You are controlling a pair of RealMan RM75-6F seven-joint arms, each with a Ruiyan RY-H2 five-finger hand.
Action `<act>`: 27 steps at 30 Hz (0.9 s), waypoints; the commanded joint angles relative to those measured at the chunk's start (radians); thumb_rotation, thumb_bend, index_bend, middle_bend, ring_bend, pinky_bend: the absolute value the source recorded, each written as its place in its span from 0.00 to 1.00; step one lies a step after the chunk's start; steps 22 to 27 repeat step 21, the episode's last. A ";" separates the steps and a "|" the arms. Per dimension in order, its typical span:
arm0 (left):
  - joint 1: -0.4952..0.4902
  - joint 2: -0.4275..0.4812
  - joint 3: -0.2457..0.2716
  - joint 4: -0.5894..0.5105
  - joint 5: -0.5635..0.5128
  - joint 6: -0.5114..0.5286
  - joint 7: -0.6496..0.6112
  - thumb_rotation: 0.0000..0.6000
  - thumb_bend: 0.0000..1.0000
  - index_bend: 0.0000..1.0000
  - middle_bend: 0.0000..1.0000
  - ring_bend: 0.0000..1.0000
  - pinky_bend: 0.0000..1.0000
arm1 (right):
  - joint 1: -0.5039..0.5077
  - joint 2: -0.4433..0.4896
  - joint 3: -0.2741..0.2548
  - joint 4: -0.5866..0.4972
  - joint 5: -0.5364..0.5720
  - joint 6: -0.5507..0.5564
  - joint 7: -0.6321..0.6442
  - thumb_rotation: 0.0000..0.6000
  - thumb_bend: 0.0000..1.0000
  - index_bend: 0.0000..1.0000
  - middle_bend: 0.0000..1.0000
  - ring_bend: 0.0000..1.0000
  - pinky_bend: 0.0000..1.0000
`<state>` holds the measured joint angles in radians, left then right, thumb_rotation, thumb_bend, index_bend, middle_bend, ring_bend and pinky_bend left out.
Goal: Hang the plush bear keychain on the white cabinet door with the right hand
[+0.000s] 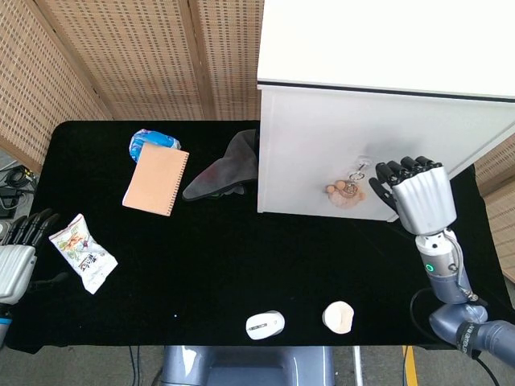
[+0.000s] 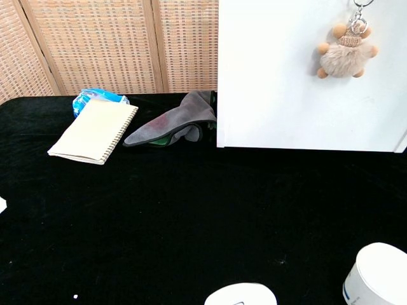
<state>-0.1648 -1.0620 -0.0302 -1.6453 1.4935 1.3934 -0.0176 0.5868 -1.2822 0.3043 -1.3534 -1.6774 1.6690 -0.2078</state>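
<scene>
The tan plush bear keychain (image 1: 348,191) hangs by its metal ring on the front of the white cabinet door (image 1: 322,145). In the chest view the bear (image 2: 345,54) dangles high on the door (image 2: 280,82), nothing touching it. My right hand (image 1: 417,195) is off to the right of the bear, a short gap away, fingers curled and holding nothing. At the table's left edge my left hand (image 1: 14,251) hovers with its fingers apart, empty. Neither hand shows in the chest view.
On the black table lie a tan spiral notebook (image 1: 157,179), a blue packet (image 1: 153,139) behind it, a grey cloth (image 1: 220,173) by the cabinet, a snack bag (image 1: 82,252), a white mouse (image 1: 265,325) and a white round container (image 1: 339,317).
</scene>
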 commanded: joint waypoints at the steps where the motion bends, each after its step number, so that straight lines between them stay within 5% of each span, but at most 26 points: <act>1: 0.001 0.001 0.002 -0.002 0.004 0.001 -0.001 1.00 0.00 0.00 0.00 0.00 0.00 | -0.047 0.039 -0.043 -0.026 -0.011 0.011 0.063 1.00 0.26 0.66 0.83 0.81 1.00; 3: 0.002 0.002 0.003 -0.002 0.007 0.004 -0.006 1.00 0.00 0.00 0.00 0.00 0.00 | -0.095 0.082 -0.090 -0.060 -0.004 -0.002 0.105 1.00 0.22 0.58 0.72 0.70 0.97; 7: 0.005 0.004 0.006 -0.001 0.017 0.011 -0.010 1.00 0.00 0.00 0.00 0.00 0.00 | -0.185 0.162 -0.179 -0.140 0.038 -0.059 0.113 1.00 0.03 0.39 0.39 0.33 0.54; 11: 0.006 0.001 0.013 0.000 0.033 0.016 -0.004 1.00 0.00 0.00 0.00 0.00 0.00 | -0.261 0.230 -0.250 -0.220 0.089 -0.112 0.122 1.00 0.00 0.16 0.06 0.02 0.16; 16: 0.008 -0.008 0.023 0.002 0.059 0.026 0.012 1.00 0.00 0.00 0.00 0.00 0.00 | -0.343 0.240 -0.291 -0.240 0.136 -0.101 0.156 1.00 0.00 0.01 0.00 0.00 0.00; 27: 0.015 -0.012 0.032 0.002 0.077 0.038 0.016 1.00 0.00 0.00 0.00 0.00 0.00 | -0.400 0.204 -0.296 -0.191 0.143 -0.059 0.214 1.00 0.00 0.00 0.00 0.00 0.00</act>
